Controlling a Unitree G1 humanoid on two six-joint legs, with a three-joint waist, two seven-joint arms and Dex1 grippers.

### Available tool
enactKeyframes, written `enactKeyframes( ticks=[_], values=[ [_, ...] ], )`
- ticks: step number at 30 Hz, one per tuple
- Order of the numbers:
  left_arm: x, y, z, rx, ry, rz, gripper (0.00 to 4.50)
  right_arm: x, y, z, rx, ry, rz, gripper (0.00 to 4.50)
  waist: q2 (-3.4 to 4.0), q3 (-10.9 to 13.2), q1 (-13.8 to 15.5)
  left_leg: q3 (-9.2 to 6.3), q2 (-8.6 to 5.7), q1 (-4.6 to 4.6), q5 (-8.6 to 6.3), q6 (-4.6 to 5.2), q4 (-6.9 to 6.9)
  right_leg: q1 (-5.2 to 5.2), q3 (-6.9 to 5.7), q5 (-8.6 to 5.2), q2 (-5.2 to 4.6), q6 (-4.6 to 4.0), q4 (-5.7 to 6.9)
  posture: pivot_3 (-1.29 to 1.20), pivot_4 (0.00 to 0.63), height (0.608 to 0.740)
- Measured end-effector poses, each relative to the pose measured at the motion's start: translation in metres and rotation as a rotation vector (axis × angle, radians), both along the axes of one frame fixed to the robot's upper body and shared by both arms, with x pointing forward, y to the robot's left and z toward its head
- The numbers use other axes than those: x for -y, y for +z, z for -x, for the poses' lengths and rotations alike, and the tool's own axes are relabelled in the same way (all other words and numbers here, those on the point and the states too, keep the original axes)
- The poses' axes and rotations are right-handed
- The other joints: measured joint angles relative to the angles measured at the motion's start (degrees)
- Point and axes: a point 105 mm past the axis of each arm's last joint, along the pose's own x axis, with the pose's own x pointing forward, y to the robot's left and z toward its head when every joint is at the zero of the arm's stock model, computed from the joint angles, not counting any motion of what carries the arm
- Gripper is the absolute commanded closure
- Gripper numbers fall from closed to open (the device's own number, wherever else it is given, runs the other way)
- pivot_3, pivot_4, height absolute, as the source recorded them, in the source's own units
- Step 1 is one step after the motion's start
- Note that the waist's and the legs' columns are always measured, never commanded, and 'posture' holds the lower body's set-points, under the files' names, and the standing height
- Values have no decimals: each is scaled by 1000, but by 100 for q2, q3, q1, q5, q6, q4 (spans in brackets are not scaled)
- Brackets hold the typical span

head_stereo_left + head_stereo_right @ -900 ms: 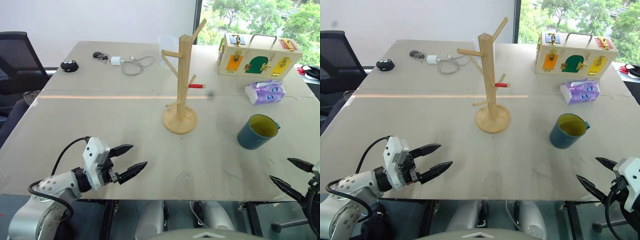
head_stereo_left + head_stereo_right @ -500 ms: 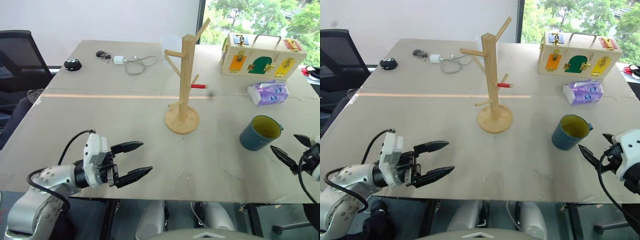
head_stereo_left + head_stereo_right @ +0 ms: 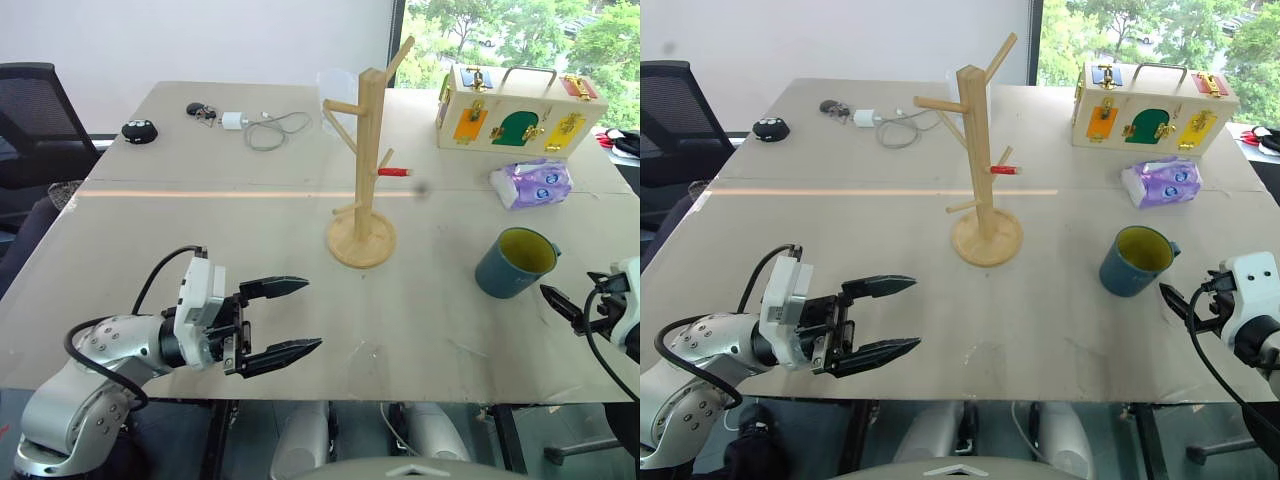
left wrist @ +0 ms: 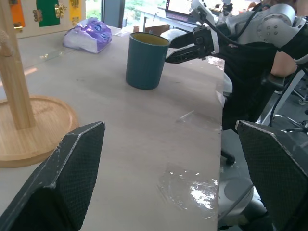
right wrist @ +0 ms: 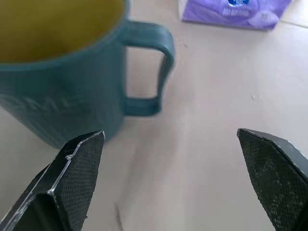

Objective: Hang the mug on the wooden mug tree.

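The blue-grey mug (image 3: 515, 265) with its yellow-green inside stands upright on the table, to the right of the wooden mug tree (image 3: 368, 170). My right gripper (image 3: 572, 300) is open just right of the mug and holds nothing. In the right wrist view its fingers (image 5: 79, 178) are spread wide before the mug (image 5: 62, 86), whose loop handle (image 5: 154, 72) faces them. My left gripper (image 3: 310, 315) hovers open and empty over the table's front left, pointing right toward the tree's round base (image 4: 29, 130). The left wrist view also shows the mug (image 4: 146, 60) with my right gripper (image 4: 185, 48) beside it.
A white box with coloured latch doors (image 3: 515, 110) and a purple tissue pack (image 3: 530, 183) lie behind the mug. The tree has a red tip on one peg, and a clear cup (image 3: 335, 90) behind it. A charger cable (image 3: 265, 128) and small black items (image 3: 139, 130) sit far left.
My right gripper has come up from the table's front edge to just beside the mug. The left gripper has slid to the right.
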Motion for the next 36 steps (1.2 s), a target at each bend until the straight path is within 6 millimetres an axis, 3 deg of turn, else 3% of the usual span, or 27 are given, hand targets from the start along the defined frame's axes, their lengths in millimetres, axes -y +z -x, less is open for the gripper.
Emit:
enactKeyframes(
  ticks=[2, 11, 36],
  values=[
    [0, 0, 0, 2, 0, 2, 0, 2, -1, 0, 6, -2, 3, 1413, 0, 0, -1, -1, 1, 1, 0, 0, 0, 0, 0, 0, 3, 0, 1, 0, 150, 740],
    [5, -4, 1, 2, -15, 1, 0, 2, 3, -10, 61, 6, 13, 1413, 0, 0, -2, -2, 3, 1, 0, 0, 0, 0, 1, 1, 7, -2, 1, 0, 150, 740],
    [16, 18, -7, 23, -26, 2, 0, -9, -21, -52, 149, -17, -51, 1413, 2, 1, -10, 2, 4, 6, 1, -1, 0, 1, 28, 14, 33, -23, 5, 0, 150, 740]
  ],
)
